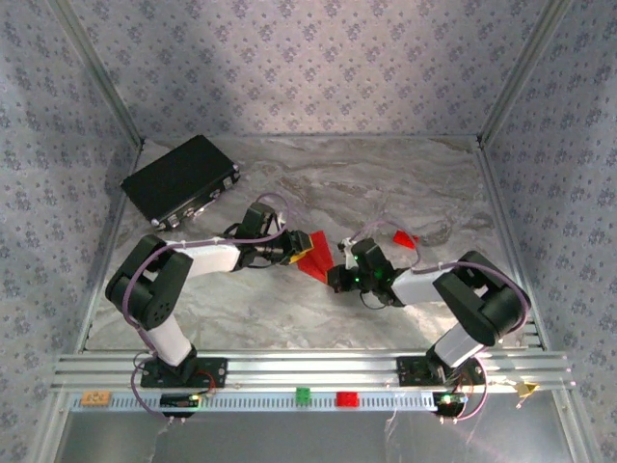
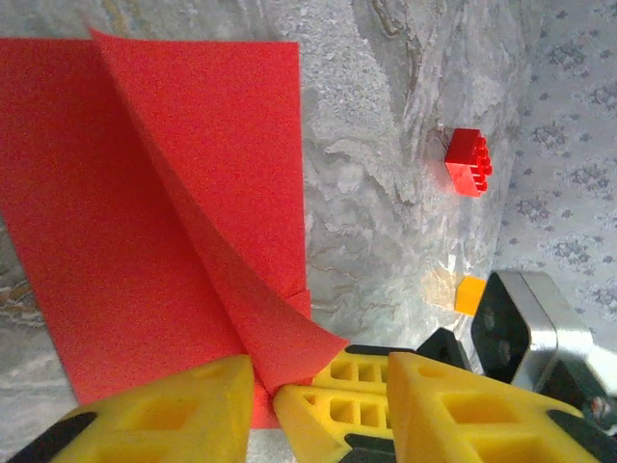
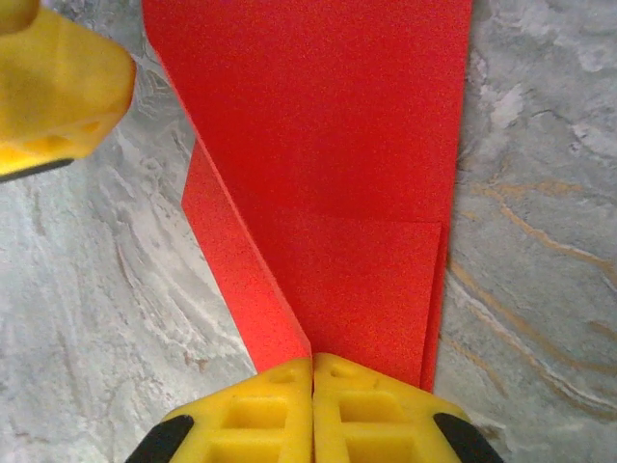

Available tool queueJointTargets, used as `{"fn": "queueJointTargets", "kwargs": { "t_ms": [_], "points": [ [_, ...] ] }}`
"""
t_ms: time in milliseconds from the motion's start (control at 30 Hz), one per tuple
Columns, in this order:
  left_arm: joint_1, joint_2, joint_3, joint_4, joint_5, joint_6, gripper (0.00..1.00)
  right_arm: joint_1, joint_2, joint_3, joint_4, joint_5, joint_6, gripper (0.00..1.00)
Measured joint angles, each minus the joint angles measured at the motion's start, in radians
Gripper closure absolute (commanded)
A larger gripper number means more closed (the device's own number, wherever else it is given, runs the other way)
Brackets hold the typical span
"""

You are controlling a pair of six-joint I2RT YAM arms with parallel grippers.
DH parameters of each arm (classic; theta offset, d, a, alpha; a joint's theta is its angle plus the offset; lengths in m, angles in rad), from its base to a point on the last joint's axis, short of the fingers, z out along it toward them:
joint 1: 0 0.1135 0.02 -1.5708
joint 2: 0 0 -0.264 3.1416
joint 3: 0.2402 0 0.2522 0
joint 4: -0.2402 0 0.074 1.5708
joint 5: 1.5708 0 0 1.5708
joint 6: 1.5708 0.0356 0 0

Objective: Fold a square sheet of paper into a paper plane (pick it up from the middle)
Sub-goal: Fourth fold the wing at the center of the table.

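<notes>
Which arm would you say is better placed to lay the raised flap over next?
Right, probably: the right tool holds the sheet by its lifted flap, while the left tool is open and empty.

My top external camera hangs high behind the 2 arm bases, tilted down and forward, far enough back to hold the whole marble table (image 1: 386, 183). The bases sit at 6 o'clock and the back wall at 12. My left wrist camera rides behind the left gripper (image 1: 292, 247), facing 3 o'clock in that top view, low and very close to the red paper (image 1: 314, 258). My right wrist camera peers steeply down over the right gripper (image 1: 339, 278), facing roughly 9 o'clock, equally close. All 3 views share the paper; top and left wrist also share the small red block (image 2: 468, 159).
</notes>
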Motion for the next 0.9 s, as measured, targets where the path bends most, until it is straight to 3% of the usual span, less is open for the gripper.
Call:
{"fn": "queueJointTargets", "kwargs": {
  "t_ms": [167,433,900],
  "points": [
    [-0.003,0.01,0.0,0.003,0.003,-0.002,0.77,-0.044,0.048,0.021,0.031,-0.126,0.07,0.95],
    [-0.013,0.056,0.011,0.004,0.007,-0.001,0.83,-0.085,0.089,0.021,0.084,-0.246,0.172,0.95],
    [-0.023,0.087,0.021,0.008,0.003,0.0,0.8,-0.134,0.136,0.001,0.183,-0.346,0.304,0.97]
  ]
}}
